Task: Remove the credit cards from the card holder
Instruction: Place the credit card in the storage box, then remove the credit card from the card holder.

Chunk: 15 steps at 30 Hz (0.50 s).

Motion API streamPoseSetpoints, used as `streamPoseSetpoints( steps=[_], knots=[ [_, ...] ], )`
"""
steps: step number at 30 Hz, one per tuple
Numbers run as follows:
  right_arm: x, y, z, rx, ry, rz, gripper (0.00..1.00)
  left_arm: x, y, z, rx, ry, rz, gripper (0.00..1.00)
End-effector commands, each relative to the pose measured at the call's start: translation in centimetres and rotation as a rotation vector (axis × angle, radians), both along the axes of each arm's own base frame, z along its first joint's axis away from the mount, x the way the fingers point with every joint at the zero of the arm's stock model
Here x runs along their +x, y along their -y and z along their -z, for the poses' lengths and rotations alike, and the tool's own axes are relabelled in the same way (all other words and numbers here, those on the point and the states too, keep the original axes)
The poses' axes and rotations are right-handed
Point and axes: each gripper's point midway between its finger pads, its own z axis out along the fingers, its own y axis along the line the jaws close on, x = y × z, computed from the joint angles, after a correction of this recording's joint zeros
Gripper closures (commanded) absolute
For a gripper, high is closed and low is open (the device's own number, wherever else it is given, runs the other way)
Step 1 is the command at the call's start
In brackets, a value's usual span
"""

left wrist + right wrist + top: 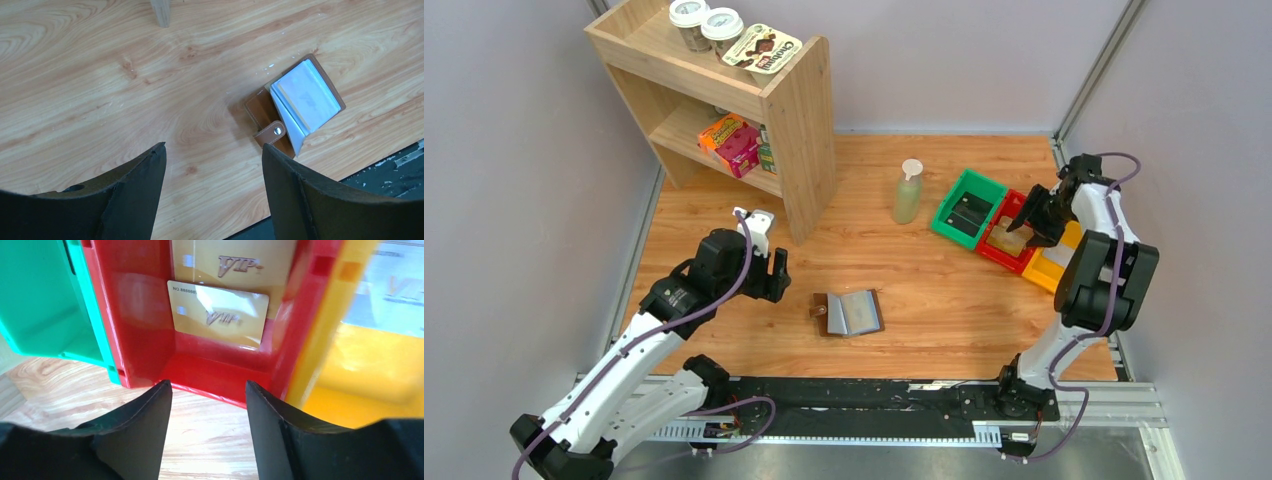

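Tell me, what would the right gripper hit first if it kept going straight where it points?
Most likely the red bin: the open right gripper aims at its near wall, with a gold card inside beyond it. Depth is hard to judge.

Bins on worktop (904,270): three: green bin (989,180), red bin (1004,262), yellow bin (1046,274). Gold cards (217,315) (235,260): two, both in red. Dark card (969,212): one, in green. Pale card (395,290): one, in yellow. Card holder (849,313): one. Bottle (908,195): one. Lidded jars (689,20) (722,32) on shelf (809,130): two. Claws: two, left claw (212,155) and right claw (207,390).
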Motion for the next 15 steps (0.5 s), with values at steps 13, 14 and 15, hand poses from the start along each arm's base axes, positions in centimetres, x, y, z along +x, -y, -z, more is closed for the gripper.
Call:
streamPoseSetpoints(
  steps=[13, 14, 15],
  knots=[
    [-3.2, -7.6, -12.9, -0.267, 0.374, -0.118, 0.29, -0.4, 4.6, -2.6, -0.243, -0.090, 0.060, 0.23],
    [-3.6, -9.6, -12.9, -0.250, 0.395, -0.156, 0.29, -0.5, 5.1, -2.6, -0.261, -0.107, 0.072, 0.23],
    [-4.1, -11.5, -12.8, -0.222, 0.423, -0.185, 0.29, -0.5, 5.6, -2.8, -0.288, -0.118, 0.067, 0.24]
  ],
)
